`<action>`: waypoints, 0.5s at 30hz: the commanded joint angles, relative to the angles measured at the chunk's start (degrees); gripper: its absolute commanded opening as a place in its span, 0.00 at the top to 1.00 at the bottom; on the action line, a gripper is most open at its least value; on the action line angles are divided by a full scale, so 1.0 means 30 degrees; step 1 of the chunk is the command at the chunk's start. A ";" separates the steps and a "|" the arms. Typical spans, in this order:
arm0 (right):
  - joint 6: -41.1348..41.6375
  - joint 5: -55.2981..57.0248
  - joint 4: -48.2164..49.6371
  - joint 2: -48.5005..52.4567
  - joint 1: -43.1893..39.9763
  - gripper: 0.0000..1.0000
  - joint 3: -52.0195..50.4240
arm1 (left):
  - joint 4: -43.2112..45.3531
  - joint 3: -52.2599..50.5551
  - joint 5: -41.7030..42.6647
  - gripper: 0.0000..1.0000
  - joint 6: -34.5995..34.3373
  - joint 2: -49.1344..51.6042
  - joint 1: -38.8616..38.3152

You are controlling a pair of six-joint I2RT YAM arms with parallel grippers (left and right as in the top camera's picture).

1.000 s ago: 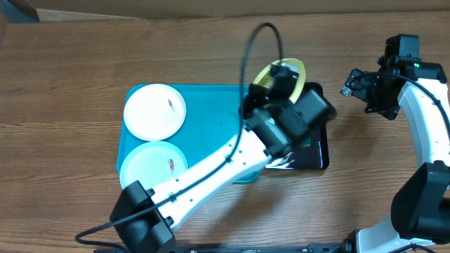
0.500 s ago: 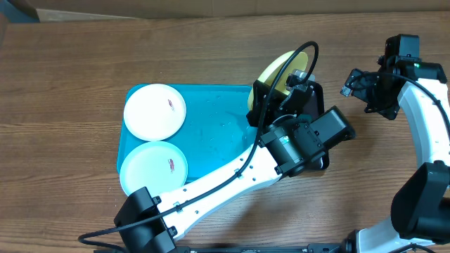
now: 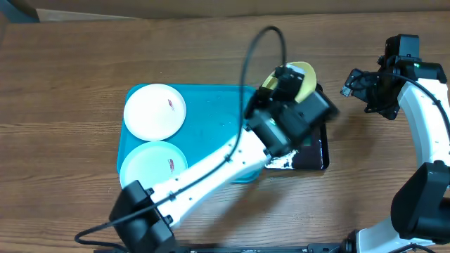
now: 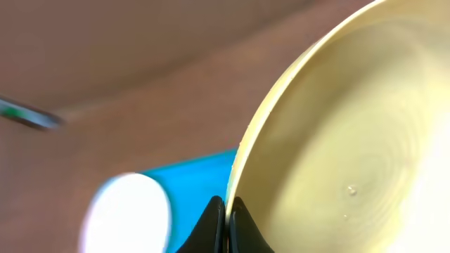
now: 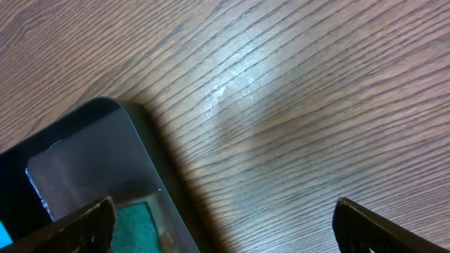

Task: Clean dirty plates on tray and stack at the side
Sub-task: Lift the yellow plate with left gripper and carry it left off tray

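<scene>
My left gripper (image 4: 226, 223) is shut on the rim of the lime-green-rimmed plate (image 4: 351, 140) and holds it tilted above the black tray; the overhead view shows the plate (image 3: 301, 76) past the arm's wrist. The white plate (image 3: 155, 111) and the pale blue plate (image 3: 152, 166) lie on the left part of the turquoise tray (image 3: 211, 119), each with a small red-brown smear. My right gripper (image 5: 225, 218) is open and empty, above the table beside the black tray's corner; it is at the far right in the overhead view (image 3: 369, 88).
The small black tray (image 3: 316, 151) stands right of the turquoise tray; its green sponge (image 5: 137, 223) shows in the right wrist view. My left arm crosses the turquoise tray's right half. Bare wooden table (image 3: 211, 49) lies all around.
My left arm has swung the lime-rimmed plate back and forth above the black tray, out to the right and back toward the left. The right arm has not moved.
</scene>
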 commanded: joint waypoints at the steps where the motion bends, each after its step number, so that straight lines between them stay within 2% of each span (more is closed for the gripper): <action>1: 0.0073 -0.0015 0.0058 -0.0073 -0.0051 0.00 0.0131 | -0.0197 0.0328 0.7854 0.96 -0.1552 0.0379 0.2390; 6: 0.0073 -0.0015 0.0058 -0.0073 -0.0051 0.00 0.0131 | -0.0852 0.0321 1.5730 0.95 -0.1523 0.0576 0.7023; 10: 0.0073 -0.0015 0.0058 -0.0073 -0.0051 0.00 0.0131 | -0.1741 0.0313 2.1952 0.96 -0.1282 0.0619 1.1854; 12: 0.0073 -0.0015 0.0058 -0.0073 -0.0051 0.00 0.0131 | -0.2135 0.0313 2.3496 0.96 -0.0984 0.0670 1.4265; 15: 0.0073 -0.0015 0.0058 -0.0073 -0.0051 0.00 0.0131 | -0.2710 0.0313 2.3780 0.96 -0.0933 0.0787 1.7580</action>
